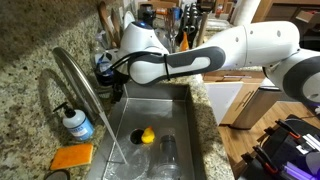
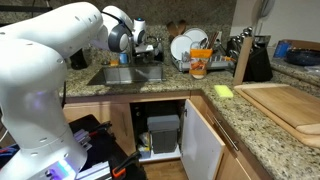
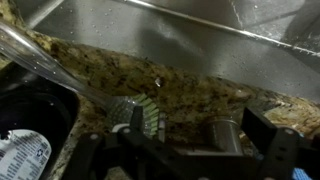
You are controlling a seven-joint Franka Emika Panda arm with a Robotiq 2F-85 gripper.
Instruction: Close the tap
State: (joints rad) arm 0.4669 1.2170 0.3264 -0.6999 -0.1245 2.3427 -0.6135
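OK, exterior view over the sink (image 1: 150,120): the tap (image 1: 82,85) arcs from the bench (image 1: 30,60) out over the basin, its spout toward 5 o'clock. A thin pale streak hangs under the spout, could be water. The tool (image 1: 114,91) sits at 2 o'clock of the tap, close by at the back rim of the sink. It's dark and small here, so I can't tell if it's open or closed. Soap bottle (image 1: 75,122) at 7 o'clock of the tap, orange sponge (image 1: 72,157) at 6 o'clock of the bottle. A yellow item (image 1: 147,135) and a glass (image 1: 167,150) are in the basin.

Exterior view from the room: the arm (image 2: 50,60) fills 9 o'clock and blocks the tap. Dish rack (image 2: 190,45) at 12, cutting board (image 2: 290,105) at 3.

Wrist view: a dish brush's clear handle runs in from 10 o'clock toward centre over the granite. The tool's black parts are at 6 o'clock; jaw state is unclear here too.
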